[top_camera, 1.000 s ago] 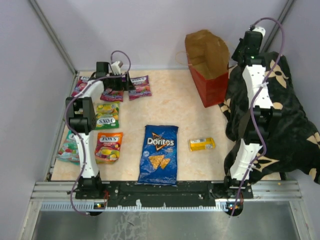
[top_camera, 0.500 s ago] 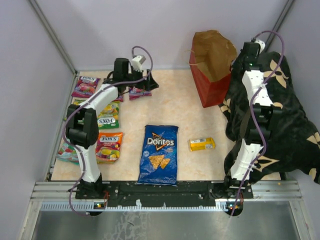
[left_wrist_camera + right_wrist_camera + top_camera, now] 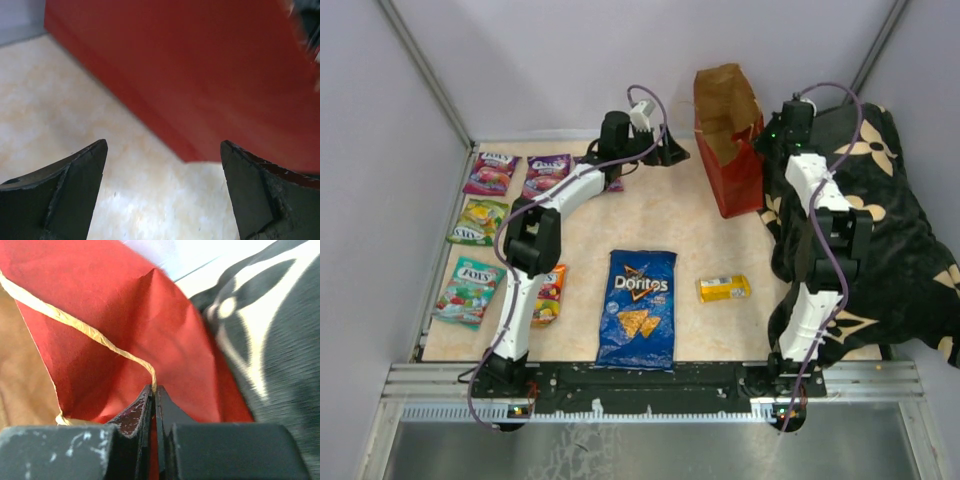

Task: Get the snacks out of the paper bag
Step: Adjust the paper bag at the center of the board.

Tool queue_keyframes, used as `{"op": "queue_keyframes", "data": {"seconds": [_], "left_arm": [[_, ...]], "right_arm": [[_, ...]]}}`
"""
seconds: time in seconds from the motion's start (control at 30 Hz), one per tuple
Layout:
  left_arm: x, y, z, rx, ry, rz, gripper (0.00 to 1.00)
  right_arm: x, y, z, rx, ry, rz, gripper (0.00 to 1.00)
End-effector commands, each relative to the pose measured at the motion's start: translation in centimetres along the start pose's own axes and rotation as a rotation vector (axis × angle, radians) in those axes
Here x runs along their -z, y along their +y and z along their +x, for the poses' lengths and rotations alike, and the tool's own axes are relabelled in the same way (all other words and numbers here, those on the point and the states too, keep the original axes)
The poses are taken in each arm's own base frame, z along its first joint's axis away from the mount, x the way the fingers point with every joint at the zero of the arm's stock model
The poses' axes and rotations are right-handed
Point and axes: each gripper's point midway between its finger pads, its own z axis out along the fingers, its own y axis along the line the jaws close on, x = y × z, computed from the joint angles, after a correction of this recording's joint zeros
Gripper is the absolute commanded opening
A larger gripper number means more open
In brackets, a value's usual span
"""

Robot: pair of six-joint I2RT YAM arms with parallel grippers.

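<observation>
left arm (image 3: 575, 188) outstretched | left tool (image 3: 162, 146) released beside paper bag (image 3: 738, 182) | right tool (image 3: 153, 388) clenched on twine handle (image 3: 80, 325)

Wearing white shells over black joints along the left arm (image 3: 575, 190) and right arm (image 3: 810, 185); trailing looping purple cables (image 3: 655, 100); ending in dull black, scuffed, white-flecked pincer fingers (image 3: 65, 195).

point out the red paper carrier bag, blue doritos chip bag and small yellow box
red paper carrier bag (image 3: 735, 185): top external view, on its red outer side wall
blue Doritos chip bag (image 3: 638, 308): top external view, on the middle of its front
small yellow box (image 3: 724, 289): top external view, on its top face
</observation>
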Motion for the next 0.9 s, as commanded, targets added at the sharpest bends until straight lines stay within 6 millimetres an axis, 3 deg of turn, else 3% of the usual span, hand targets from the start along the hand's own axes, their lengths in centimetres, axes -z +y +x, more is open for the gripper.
{"op": "queue_keyframes", "data": {"seconds": [0.0,0.33,0.63,0.87], "left_arm": [[-0.9,-2.4,-5.8,0.011,-0.128,0.035,1.0],[-0.5,-4.5,-9.1,-0.024,-0.199,0.043,1.0],[0.6,-5.0,-12.6,-0.062,-0.269,0.018,1.0],[1.9,-6.5,-15.3,-0.093,-0.321,0.023,1.0]], "right_arm": [[3.6,5.7,-2.3,-0.061,-0.069,-0.162,0.05],[5.8,11.5,-3.0,-0.084,-0.086,-0.269,0.05],[7.7,12.7,-4.3,-0.092,-0.118,-0.293,0.05],[8.8,14.5,-4.7,-0.095,-0.126,-0.332,0.05]]}}
